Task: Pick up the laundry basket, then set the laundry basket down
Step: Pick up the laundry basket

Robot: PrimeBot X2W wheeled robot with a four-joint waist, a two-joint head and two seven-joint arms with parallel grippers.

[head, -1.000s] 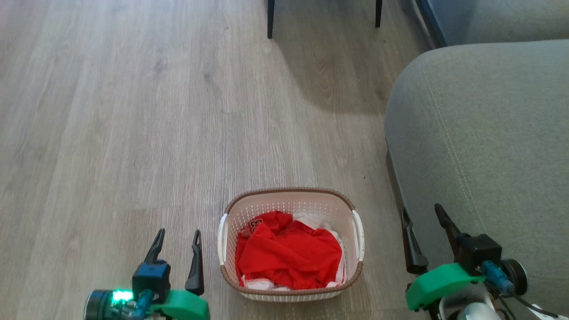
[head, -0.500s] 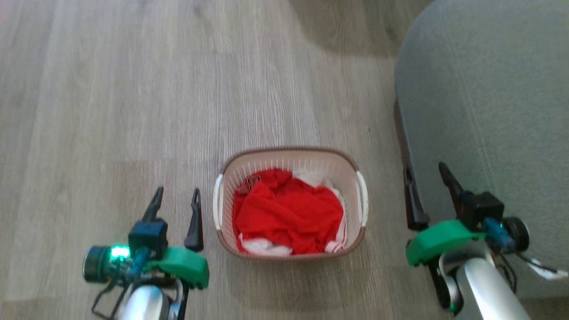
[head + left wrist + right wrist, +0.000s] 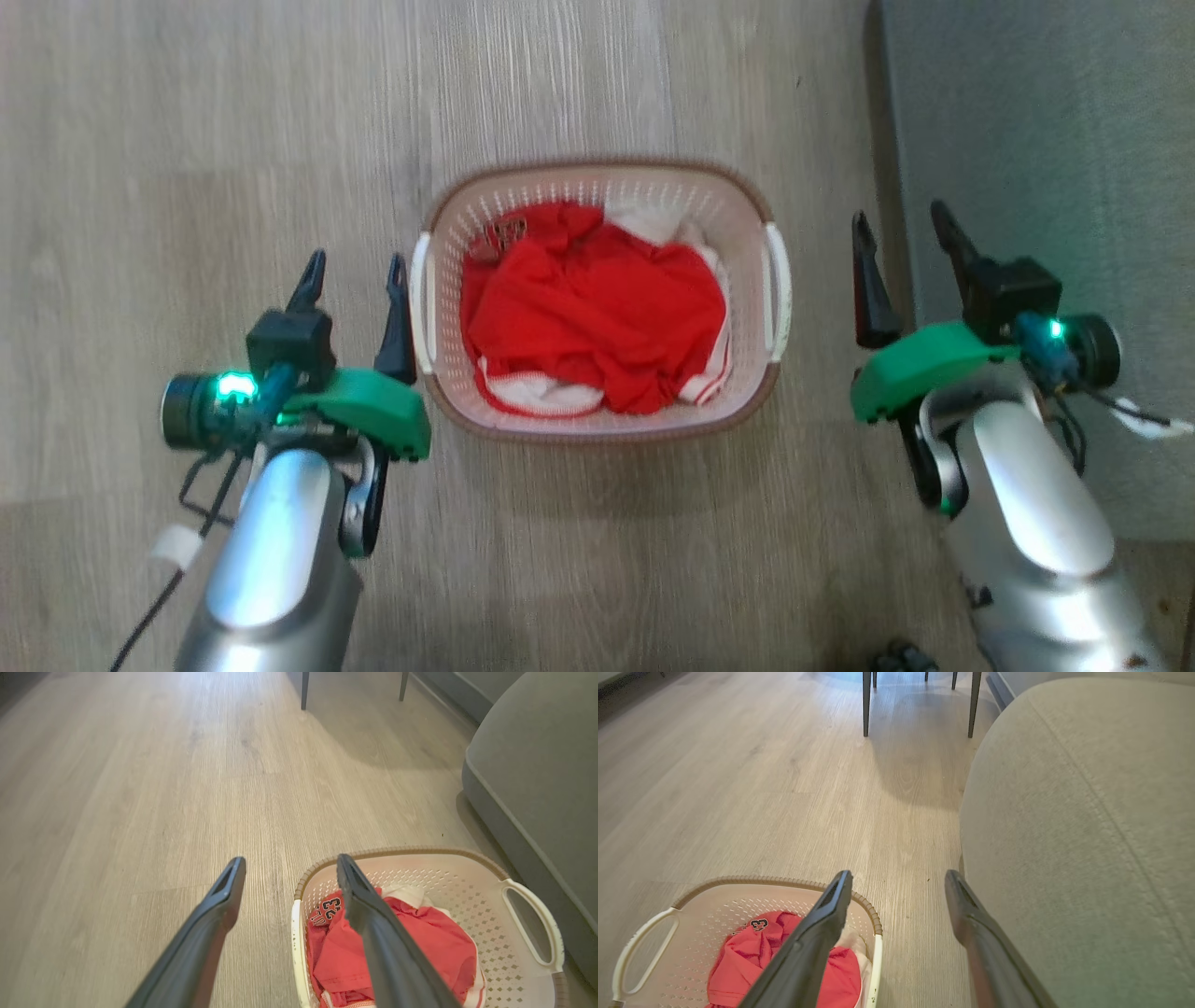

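The laundry basket [image 3: 597,191] stands on the wood floor between my two arms, cream-white with a brown rim and white side handles. Red and white clothes [image 3: 593,303] fill it. My left gripper [image 3: 355,271] is open just left of the basket's left handle [image 3: 422,303], its inner finger close beside it. My right gripper [image 3: 901,233] is open to the right of the right handle [image 3: 780,294], a short gap away. From the left wrist the basket [image 3: 467,886] lies lower right, behind my right finger. From the right wrist the basket [image 3: 700,905] lies lower left.
A grey sofa [image 3: 1046,140] runs along the right, close behind my right gripper, and it rises as a large cushion [image 3: 1087,812] in the right wrist view. Dark chair legs [image 3: 866,704] stand farther off on the floor. Open floor [image 3: 187,140] lies to the left.
The head camera has tilted down, so the basket sits higher in the picture and more of both forearms shows. Both grippers now flank the basket's handles and stay open.
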